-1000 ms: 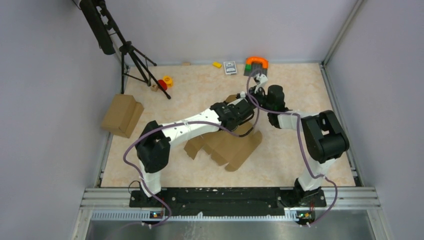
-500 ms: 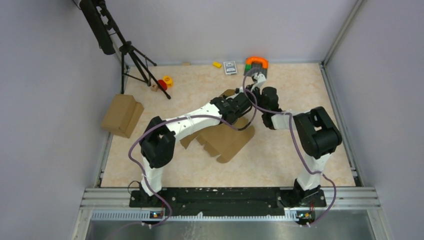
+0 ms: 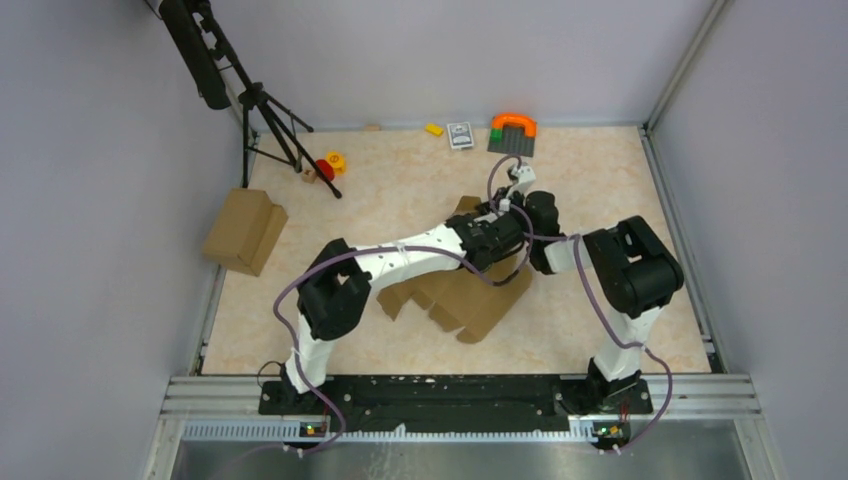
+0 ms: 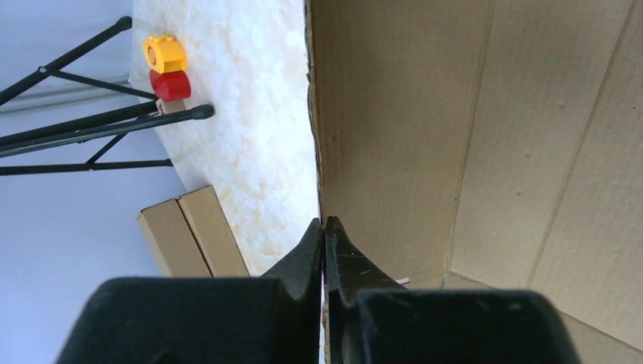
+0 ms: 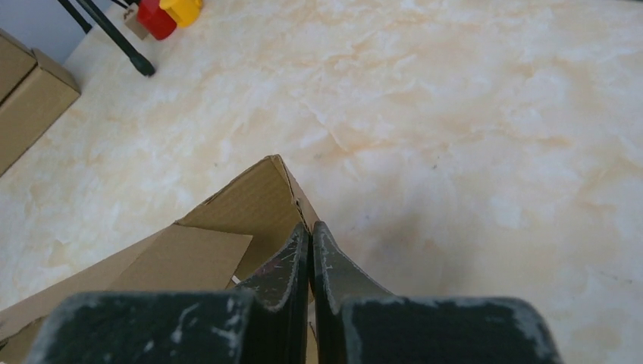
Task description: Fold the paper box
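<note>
I see the paper box (image 3: 480, 300) as plain brown creased cardboard, flaps splayed toward 7 o'clock. The left gripper (image 4: 324, 224) pinches its raw edge, and the right gripper (image 5: 310, 229) seemingly pinches a raised corner.

Seen from above, the paper box (image 3: 478, 303) is perhaps half hidden.

Centre: paper box (image 3: 480, 305); far left: stepped carton (image 3: 243, 232).

Showing white shells and bulky black joints on left arm (image 3: 400, 262), right arm (image 3: 632, 265); trailing purple cables (image 3: 281, 312) along both; wearing scuffed black wedge-shaped fingers (image 5: 337, 277); standing on black rail (image 3: 450, 393).
</note>
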{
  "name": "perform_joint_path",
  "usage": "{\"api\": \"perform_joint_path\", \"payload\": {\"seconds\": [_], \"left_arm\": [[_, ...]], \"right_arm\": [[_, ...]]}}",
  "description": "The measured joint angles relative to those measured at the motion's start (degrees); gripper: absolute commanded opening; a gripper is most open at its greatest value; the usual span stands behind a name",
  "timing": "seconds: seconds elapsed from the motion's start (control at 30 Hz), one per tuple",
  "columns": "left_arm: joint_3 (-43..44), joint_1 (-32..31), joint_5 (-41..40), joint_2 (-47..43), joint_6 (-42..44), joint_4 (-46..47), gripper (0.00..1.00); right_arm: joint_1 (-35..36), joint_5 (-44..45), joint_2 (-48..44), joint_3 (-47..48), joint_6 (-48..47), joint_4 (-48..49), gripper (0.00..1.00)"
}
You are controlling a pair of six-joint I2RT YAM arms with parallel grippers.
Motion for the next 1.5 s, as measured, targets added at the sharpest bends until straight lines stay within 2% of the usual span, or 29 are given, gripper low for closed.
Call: {"api": "perform_joint_path", "payload": {"seconds": [0.07,0.2,0.27,0.33,0.43,0.57,0.7,0.8,0.9,0.93,1.07,1.2,1.4,1.43,1.5], "left_arm": [[0.0,-1.5,0.0,0.9,-1.1,-0.3,0.00],[0.1,-2.9,0.0,1.8,-3.3,-1.2,0.00],[0.1,-2.8,0.1,1.8,-4.1,-1.7,0.00],[0.1,-2.5,0.6,1.8,-4.6,-1.8,0.00],[0.1,-2.0,1.7,1.8,-5.1,-2.1,0.00],[0.1,-1.4,2.8,1.7,-5.7,-2.3,0.00],[0.1,-0.9,3.0,1.7,-5.9,-2.8,0.00],[0.1,-0.2,3.0,1.7,-6.1,-3.5,0.00],[0.0,0.7,3.5,1.5,-6.5,-4.1,0.00],[-0.1,1.2,3.8,1.2,-6.6,-4.1,0.00],[-1.2,3.4,4.5,-0.8,-6.9,-4.2,0.00],[-1.4,5.2,5.0,-2.2,-7.2,-4.5,0.00],[-1.3,5.9,5.7,-2.6,-7.5,-5.7,0.00],[-1.2,5.9,5.9,-2.6,-7.6,-5.9,0.00],[-0.9,5.9,6.3,-2.6,-8.2,-6.7,0.00]], "right_arm": [[0.1,0.3,0.0,-1.4,0.0,0.6,0.03],[0.4,0.5,0.0,-3.3,0.3,2.0,0.26],[0.4,0.8,0.0,-3.2,0.3,1.3,0.33],[0.4,1.7,-0.6,-2.9,0.2,-2.2,0.38],[0.0,3.4,-3.0,-2.6,0.9,-9.6,0.53],[-2.0,3.6,-8.0,-2.6,3.1,-18.3,0.59],[-6.6,1.9,-14.2,-3.2,7.0,-25.2,0.72],[-8.6,2.4,-20.0,-4.9,8.8,-31.8,0.73],[-8.6,1.8,-25.3,-5.8,10.6,-39.3,0.60],[-8.5,1.6,-26.1,-6.1,10.8,-40.5,0.59],[-7.6,-1.3,-34.4,-12.4,15.3,-46.0,0.59],[-1.7,-1.3,-41.9,-18.3,19.3,-51.7,0.60],[4.6,-0.3,-40.6,-21.9,24.3,-51.4,0.55],[4.9,0.3,-39.4,-22.2,25.0,-50.8,0.51],[6.0,1.1,-36.8,-22.3,26.1,-49.8,0.38]]}}
